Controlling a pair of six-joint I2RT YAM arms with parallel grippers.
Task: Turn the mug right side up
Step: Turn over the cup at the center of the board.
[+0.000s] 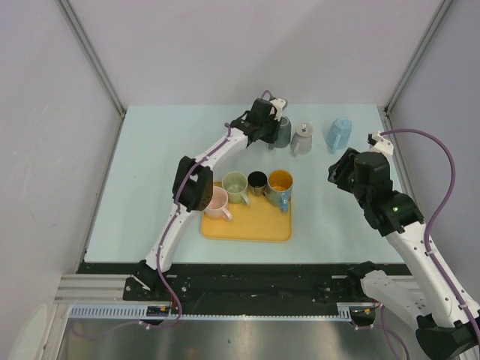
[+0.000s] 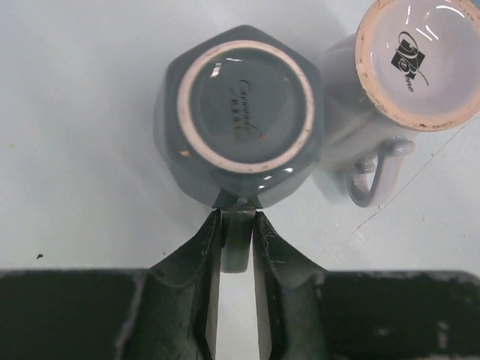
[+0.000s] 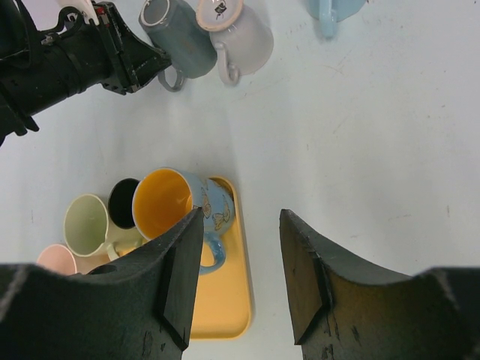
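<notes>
Pale blue-green tabletop (image 1: 150, 187), grey walls round it. Step in hand: the grasp. Left gripper (image 2: 238, 217) is out at the far side, approx 12 o'clock of the table. Its fingers are pressed in on the handle (image 2: 238, 247) of the dark grey glazed ceramic mug (image 2: 238, 112), which stands rim-down, base ring up. In the wrist view the handle sticks out at 6 o'clock, straight btwn the two fingers, w/ the mug body just beyond the tips. Looks like a pinch w/ both pads touching, tho how firm I can't say.

Nxt move, I'd judge: lift clear of the table, roll the wrist half a turn, set it down mouth-up. Needs room, since a light grey upside-down mug (image 2: 416, 60) sits touching or nearly so at its 2 o'clock. So lift before turning.

Right gripper (image 3: 241, 217) hangs spread w/ nothing in it, well apart at approx 3 o'clock of the table, near the yellow plastic tray (image 3: 229, 300) of upright mugs.
</notes>
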